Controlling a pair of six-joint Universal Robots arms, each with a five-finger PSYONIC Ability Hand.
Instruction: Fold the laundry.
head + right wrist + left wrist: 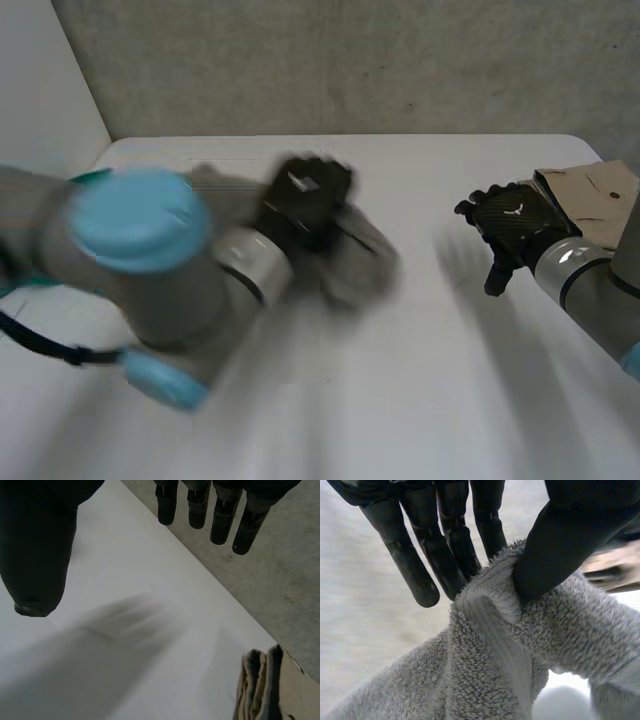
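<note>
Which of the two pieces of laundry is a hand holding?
The grey towel, pinched between the thumb and fingers of the left hand. The folded beige garment lies unheld beside the open right hand.

Left hand (450,535) pinching; right hand (512,222) fingers straight.

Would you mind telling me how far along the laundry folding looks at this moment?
Done: a beige garment lies folded in layers at the far right corner of the table. In hand: the left hand pinches the grey towel at a hemmed edge between thumb and fingers. The right hand is open and holds nothing, beside the beige garment. Left: the towel is bunched and not yet folded.
</note>
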